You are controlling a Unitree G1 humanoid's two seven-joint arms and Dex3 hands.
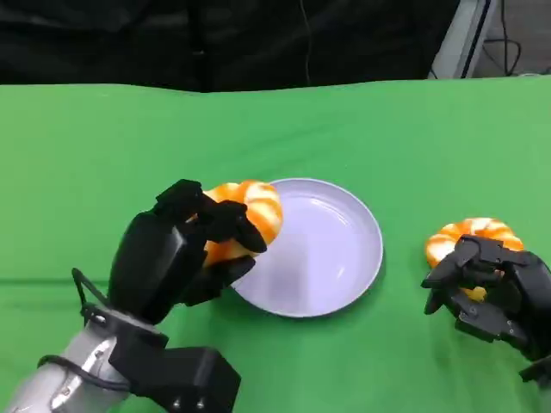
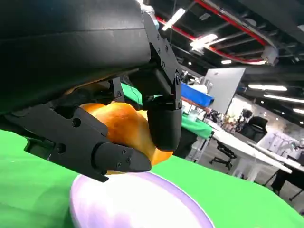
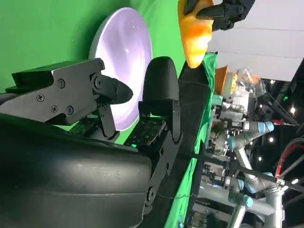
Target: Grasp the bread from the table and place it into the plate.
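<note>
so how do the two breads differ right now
The left bread is gripped by the left robot hand and held over the rim of the plate; the right bread sits on the green table, apart from the plate. The right robot hand is beside the right bread; whether it grips it cannot be told. Both are orange, ring-shaped with pale stripes.
</note>
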